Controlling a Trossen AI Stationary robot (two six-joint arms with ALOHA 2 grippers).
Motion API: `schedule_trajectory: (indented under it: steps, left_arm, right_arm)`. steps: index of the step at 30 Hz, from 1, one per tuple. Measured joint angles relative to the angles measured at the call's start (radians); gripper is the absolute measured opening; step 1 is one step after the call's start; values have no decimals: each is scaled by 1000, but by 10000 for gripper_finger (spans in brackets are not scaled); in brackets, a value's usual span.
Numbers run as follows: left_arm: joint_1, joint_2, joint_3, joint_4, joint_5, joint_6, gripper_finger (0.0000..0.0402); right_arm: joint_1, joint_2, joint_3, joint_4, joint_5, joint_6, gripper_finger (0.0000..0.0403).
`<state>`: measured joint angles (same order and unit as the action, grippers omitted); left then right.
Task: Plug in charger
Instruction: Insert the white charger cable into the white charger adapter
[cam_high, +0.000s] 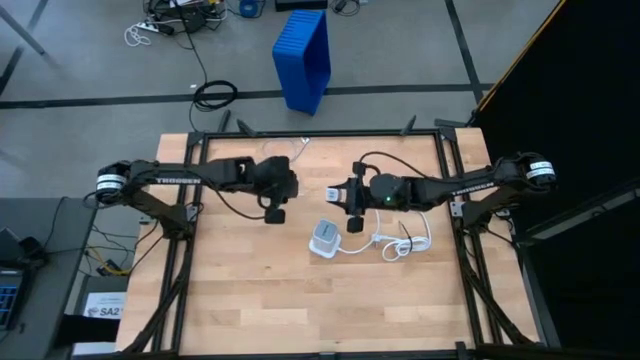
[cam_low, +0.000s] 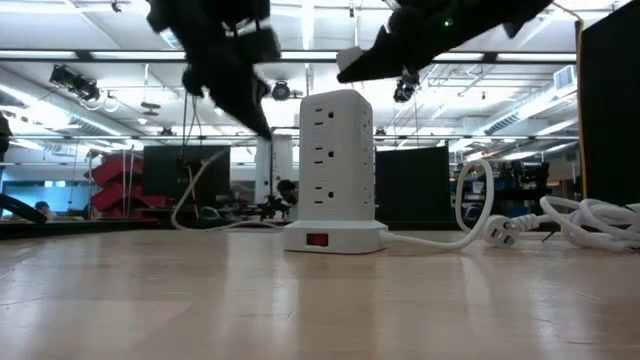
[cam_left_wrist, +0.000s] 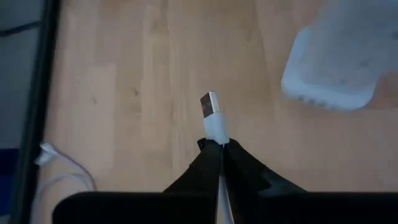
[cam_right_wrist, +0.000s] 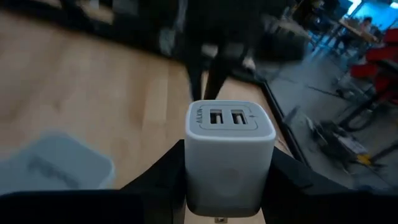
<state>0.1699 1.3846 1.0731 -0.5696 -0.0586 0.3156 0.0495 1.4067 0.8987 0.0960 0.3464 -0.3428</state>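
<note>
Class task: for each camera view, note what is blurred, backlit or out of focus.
Low view: both arms are dark silhouettes against bright ceiling lights, while the power tower is sharp. Left wrist view: the USB plug is crisp and the tower's top blurred. Right wrist view: the charger is sharp and the background smeared. High view: evenly lit.

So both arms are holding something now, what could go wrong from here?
1. The left gripper pinches the white USB plug only at its rear end, so it may twist or slip when pushed into a port.
2. The charger cube in the right gripper has two small USB ports; a slight misalignment could jam the plug against its face.
3. The power strip tower stands just below both arms and could get knocked.
</note>
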Motion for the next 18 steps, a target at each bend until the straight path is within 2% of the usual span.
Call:
schedule_trajectory:
  steps: [7,18]
  left_arm:
    - [-2,36,143,-51,4,77,0]
    - [-18,180,272,-69,-18,172,0]
  right_arm:
    - [6,0,67,-243,149,-2,114]
    - [-98,42,72,-317,165,9,114]
